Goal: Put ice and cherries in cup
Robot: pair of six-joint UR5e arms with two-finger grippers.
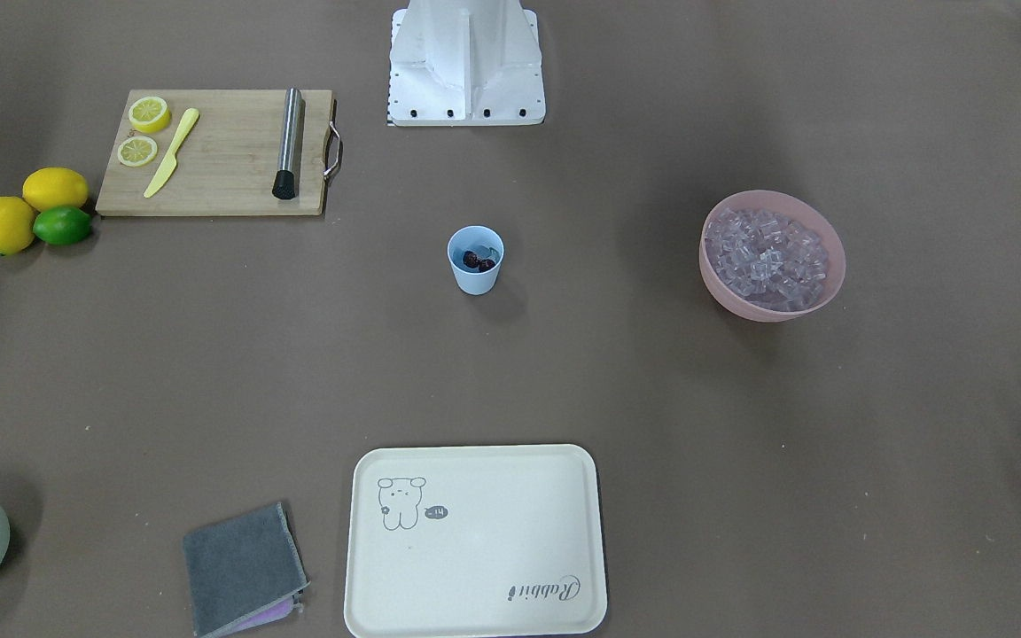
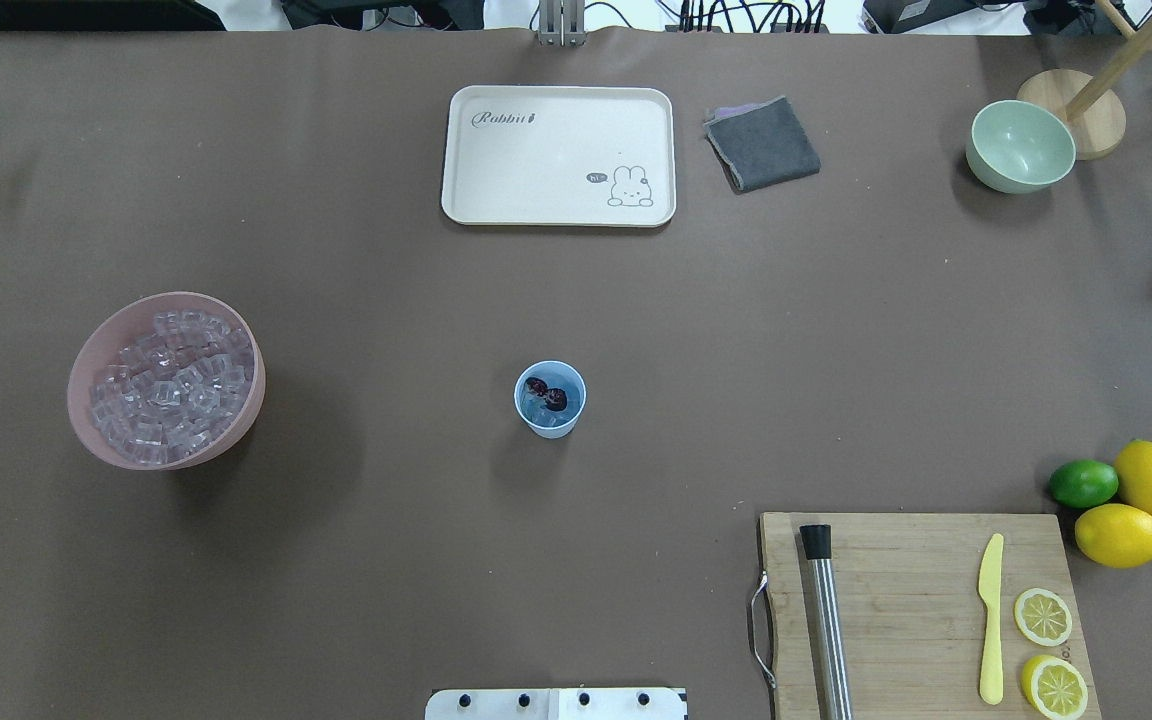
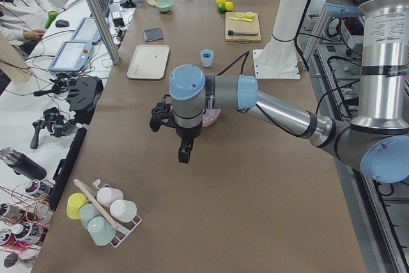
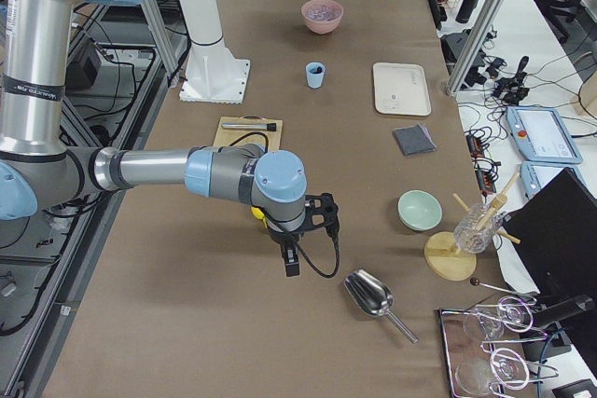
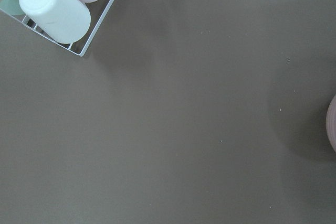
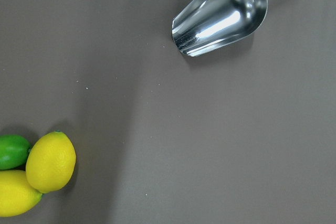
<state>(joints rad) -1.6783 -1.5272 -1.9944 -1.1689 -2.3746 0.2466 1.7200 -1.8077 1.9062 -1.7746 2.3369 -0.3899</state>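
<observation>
My left fingers (image 3: 184,153) and right fingers (image 4: 292,265) hang above bare desk (image 1: 209,354), seen only from its ends; open or closed, I cannot tell. The cherries (image 1: 479,260) lie in the light blue cup (image 1: 475,279) mid-desk, and ice (image 1: 767,259) fills the pink bowl (image 1: 772,312). The cubes look hard, light and slick, likely to squirt from a pinch. I would rather take the metal scoop (image 6: 220,14) by its handle.

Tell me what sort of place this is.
Likely a robotics lab staged as a drinks station: grey-and-blue robot arm, touchscreen teach pendants on a side desk, pink plastic bowl of clear ice cubes.
</observation>
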